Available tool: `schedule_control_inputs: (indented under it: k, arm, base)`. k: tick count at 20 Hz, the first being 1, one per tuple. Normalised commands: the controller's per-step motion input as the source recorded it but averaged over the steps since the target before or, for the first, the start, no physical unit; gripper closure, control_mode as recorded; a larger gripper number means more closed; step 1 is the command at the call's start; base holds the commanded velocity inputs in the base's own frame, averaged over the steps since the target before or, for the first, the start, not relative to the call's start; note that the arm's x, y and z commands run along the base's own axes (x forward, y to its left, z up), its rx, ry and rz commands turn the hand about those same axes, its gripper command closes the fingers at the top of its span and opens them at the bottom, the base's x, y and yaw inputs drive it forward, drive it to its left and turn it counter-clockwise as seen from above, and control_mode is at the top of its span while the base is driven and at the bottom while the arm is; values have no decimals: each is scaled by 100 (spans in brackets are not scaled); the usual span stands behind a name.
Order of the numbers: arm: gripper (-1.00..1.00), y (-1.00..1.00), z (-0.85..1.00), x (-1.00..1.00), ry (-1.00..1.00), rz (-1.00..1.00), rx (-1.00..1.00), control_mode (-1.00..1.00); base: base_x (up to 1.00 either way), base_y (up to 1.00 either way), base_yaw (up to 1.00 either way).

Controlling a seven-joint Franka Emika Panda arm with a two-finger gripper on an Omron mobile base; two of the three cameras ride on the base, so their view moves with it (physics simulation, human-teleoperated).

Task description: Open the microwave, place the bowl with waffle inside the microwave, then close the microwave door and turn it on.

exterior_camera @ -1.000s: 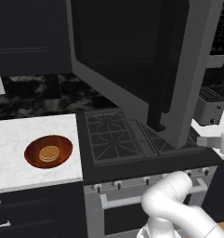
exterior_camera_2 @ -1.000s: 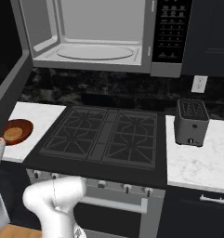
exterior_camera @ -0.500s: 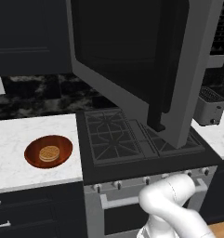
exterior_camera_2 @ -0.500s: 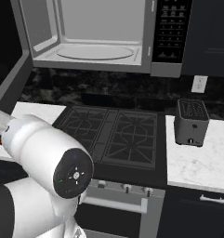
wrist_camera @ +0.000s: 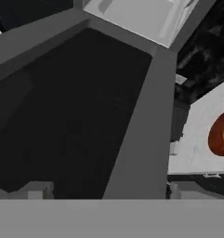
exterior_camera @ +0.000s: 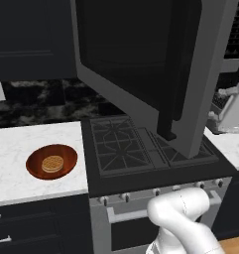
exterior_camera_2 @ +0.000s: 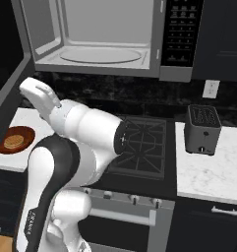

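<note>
The microwave (exterior_camera_2: 105, 39) hangs above the stove, its light cavity and turntable showing. The microwave door (exterior_camera: 141, 64) is swung wide open, dark handle bar (exterior_camera: 171, 99) toward me. In the hand view its inner dark glass and grey frame (wrist_camera: 141, 130) lie close ahead. My gripper (wrist_camera: 111, 190) stands open and empty, facing the door's inner side near its free edge. The reddish-brown bowl (exterior_camera: 51, 162) with the waffle (exterior_camera: 52, 163) rests on the white counter left of the stove. It also shows as bowl (exterior_camera_2: 14, 140) and bowl (wrist_camera: 222, 135).
A black gas stove (exterior_camera: 126, 149) sits under the microwave, with an oven handle (exterior_camera_2: 122, 214) below. A grey toaster (exterior_camera_2: 202, 129) stands on the right counter. The button panel (exterior_camera_2: 181, 29) is on the microwave's right. My arm (exterior_camera_2: 80, 133) bulks between stove and bowl.
My arm has swung up and to the left, bringing the hand in behind the open door. The door, the bowl and the waffle have stayed put.
</note>
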Motion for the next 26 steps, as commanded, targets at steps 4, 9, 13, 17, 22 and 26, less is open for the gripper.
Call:
schedule_control_inputs:
  k: [4,9,13,17,22,26]
  arm:
    - [-100,66,0,91,23,28,0,-100]
    - [-100,77,2,62,25,29,-2,-100]
    - [-100,76,0,39,21,27,-4,-100]
    - [-100,98,0,1,6,18,-13,-100]
    - [-100,100,0,-12,0,13,-13,-100]
    - [-100,85,2,-7,0,6,-4,-100]
  base:
    - [0,0,0]
    - [0,0,0]
    - [0,0,0]
    - [0,0,0]
    - [0,0,0]
    - [0,0,0]
